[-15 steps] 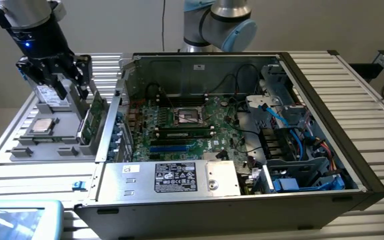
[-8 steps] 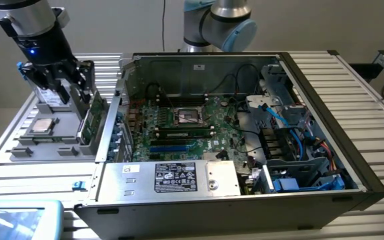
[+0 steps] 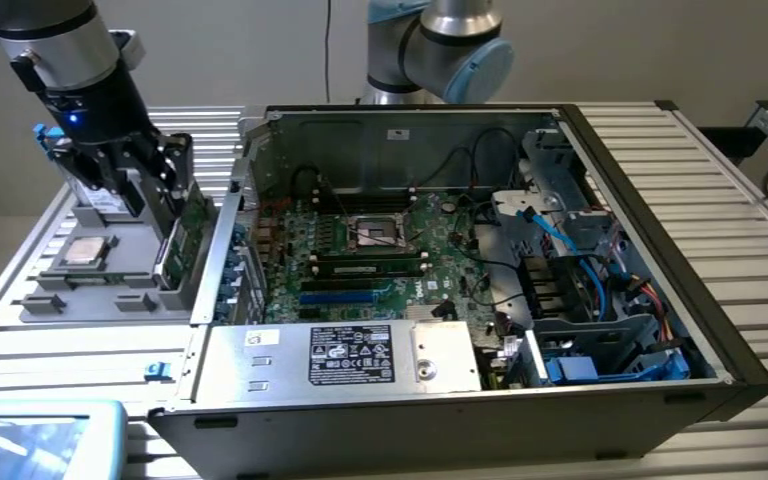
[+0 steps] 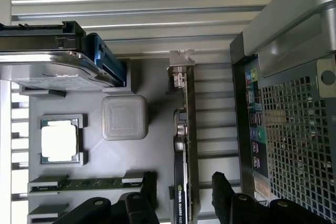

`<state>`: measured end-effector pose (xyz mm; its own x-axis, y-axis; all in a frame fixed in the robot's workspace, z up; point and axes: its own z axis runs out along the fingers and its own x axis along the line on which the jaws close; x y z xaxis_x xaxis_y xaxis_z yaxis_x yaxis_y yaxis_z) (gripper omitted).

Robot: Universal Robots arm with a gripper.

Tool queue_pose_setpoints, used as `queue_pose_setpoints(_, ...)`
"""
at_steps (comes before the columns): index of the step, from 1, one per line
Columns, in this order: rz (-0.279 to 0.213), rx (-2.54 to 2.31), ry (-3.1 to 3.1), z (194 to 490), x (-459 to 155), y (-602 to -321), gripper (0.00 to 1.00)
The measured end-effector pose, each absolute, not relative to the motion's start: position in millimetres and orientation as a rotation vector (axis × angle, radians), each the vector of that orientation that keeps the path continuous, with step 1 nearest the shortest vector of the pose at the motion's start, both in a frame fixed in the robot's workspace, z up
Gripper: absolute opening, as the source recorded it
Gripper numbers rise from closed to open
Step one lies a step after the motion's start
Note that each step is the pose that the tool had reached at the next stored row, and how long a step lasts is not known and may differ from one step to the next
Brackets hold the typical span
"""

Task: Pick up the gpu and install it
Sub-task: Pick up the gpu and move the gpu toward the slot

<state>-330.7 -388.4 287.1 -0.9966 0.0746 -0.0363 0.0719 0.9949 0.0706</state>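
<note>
A slatted metal table (image 3: 744, 150) carries an open computer case (image 3: 424, 435), and the green motherboard (image 3: 451, 270) lies flat inside it. At the exterior view's left, just beside the case, a grey tray (image 3: 91, 300) holds the loose parts. The arm (image 3: 64, 45) reaches down over this tray. The gpu (image 3: 193, 235) stands on its edge in a slot on the side of the tray nearest the case, with its metal bracket at the far end. In the wrist view the gripper (image 4: 183, 179) is over the gpu (image 4: 185, 145). Its two black fingers (image 4: 223, 198) are apart, one on each side of the card, and a gap shows on both sides, so they do not touch it. Farther from the case sit a silver hard drive (image 4: 52, 72), a square processor chip (image 4: 60, 139) and a narrow memory stick (image 4: 84, 183) – all in their own places in the tray.
</note>
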Motion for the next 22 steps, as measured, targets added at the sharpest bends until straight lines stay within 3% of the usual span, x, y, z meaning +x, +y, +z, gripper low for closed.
queue_pose_setpoints(15,0.108,0.114,3.099,260,-331,-388,0.55)
queue_pose_setpoints(22,0.131,0.114,3.098,248,-331,-388,0.55)
